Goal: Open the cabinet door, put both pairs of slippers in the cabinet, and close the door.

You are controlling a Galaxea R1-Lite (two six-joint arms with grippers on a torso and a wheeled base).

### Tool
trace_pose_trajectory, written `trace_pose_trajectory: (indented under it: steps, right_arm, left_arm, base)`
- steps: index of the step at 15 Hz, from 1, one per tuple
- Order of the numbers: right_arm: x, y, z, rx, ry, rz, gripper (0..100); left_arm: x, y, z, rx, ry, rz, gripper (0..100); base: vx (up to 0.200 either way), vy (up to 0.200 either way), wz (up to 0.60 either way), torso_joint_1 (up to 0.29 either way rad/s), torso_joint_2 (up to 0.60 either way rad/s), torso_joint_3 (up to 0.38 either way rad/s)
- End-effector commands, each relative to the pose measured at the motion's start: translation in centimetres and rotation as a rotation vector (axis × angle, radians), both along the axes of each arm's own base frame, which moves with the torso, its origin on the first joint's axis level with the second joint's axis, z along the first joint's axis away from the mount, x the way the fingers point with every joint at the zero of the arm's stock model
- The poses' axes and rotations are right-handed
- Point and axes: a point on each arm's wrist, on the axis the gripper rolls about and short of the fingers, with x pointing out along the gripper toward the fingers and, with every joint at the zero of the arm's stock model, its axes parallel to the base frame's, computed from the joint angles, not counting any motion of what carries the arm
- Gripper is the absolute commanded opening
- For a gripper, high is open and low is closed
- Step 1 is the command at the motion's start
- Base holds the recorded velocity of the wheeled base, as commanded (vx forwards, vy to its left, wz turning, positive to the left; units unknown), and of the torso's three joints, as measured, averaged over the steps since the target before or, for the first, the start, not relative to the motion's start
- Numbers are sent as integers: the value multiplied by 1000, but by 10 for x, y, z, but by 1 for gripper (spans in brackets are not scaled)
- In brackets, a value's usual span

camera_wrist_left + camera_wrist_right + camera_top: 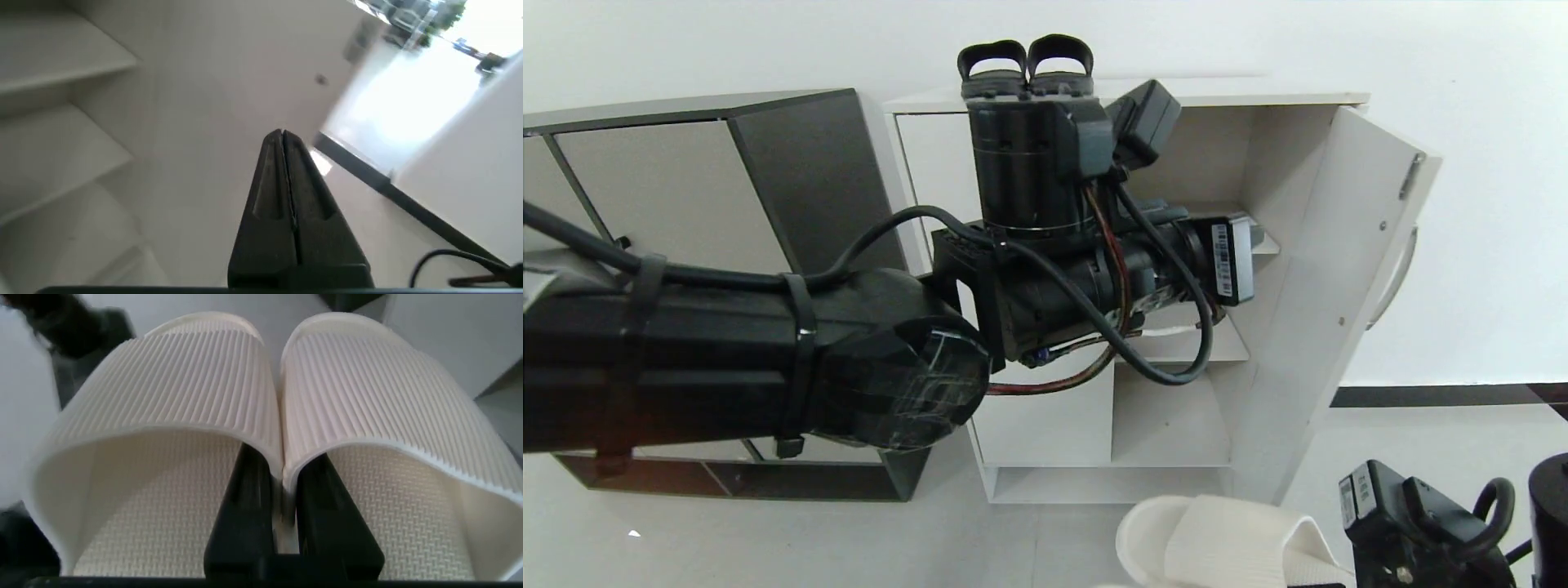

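Outstretched left arm (727, 351), left claw (283, 137) closed tight; right claw (283, 461) low, clamped on pale slippers (188, 384).

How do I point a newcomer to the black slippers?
Find the white cabinet with its door swung open. The black slippers sit side by side on its top. The cream slippers are ribbed and clamped in the right gripper, low down in front of the cabinet.

white cabinet (1176, 100) opening exposed by the door (1339, 269) swung wide to the right, upper shelves screened by the left arm (1029, 286), lower compartments (1168, 425) found unobstructed, dark shelf unit (800, 180) set close beside the cabinet's left wall
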Motion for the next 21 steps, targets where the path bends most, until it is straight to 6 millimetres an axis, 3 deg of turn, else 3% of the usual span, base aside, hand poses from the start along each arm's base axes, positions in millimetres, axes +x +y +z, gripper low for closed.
trace_pose_trajectory:
  steps: [1,2,3,4,5,7,8,9,10,13,17,19,21]
  right_arm:
    - [19,10,5,0,-4,-150,0]
    - [30,16,10,18,-4,-265,0]
    - [35,19,13,32,-5,-324,0]
    - [50,25,17,44,-14,-457,0]
    - [57,25,18,39,-30,-517,0]
    - [68,26,19,22,-55,-616,0]
    - [69,27,18,18,-59,-628,0]
    - [69,27,19,19,-60,-630,0]
    - [71,28,17,11,-58,-634,0]
    - [71,28,17,12,-61,-636,0]
    - [72,30,19,13,-67,-630,0]
    - [72,32,14,1,-58,-624,0]
    - [73,32,12,-6,-50,-629,0]
  left_arm:
    - [8,44,22,-45,-30,179,0]
    - [3,75,32,-48,-27,288,0]
    - [-5,93,36,-39,-17,335,0]
    - [-45,142,42,24,21,464,0]
    - [-73,166,37,74,39,531,0]
    - [-124,215,12,139,67,695,0]
    - [-143,243,0,185,52,838,0]
    - [-153,256,-7,210,44,919,0]
    - [-184,282,-26,212,31,1141,0]
    - [-232,299,-92,259,111,1420,0]
    - [-266,298,-174,275,71,1411,0]
    - [-274,298,-202,265,3,1368,0]
    - [-274,297,-202,229,-33,1294,0]
  base:
    - [0,0,0,0,0,0]
    - [0,0,0,0,0,0]
    - [0,0,0,0,0,0]
    - [0,0,0,0,0,0]
    - [0,0,0,0,0,0]
    - [0,0,0,0,0,0]
    - [0,0,0,0,0,0]
    - [0,0,0,0,0,0]
    - [0,0,0,0,0,0]
    - [0,0,0,0,0,0]
    - [0,0,0,0,0,0]
    - [0,0,0,0,0,0]
    - [0,0,0,0,0,0]
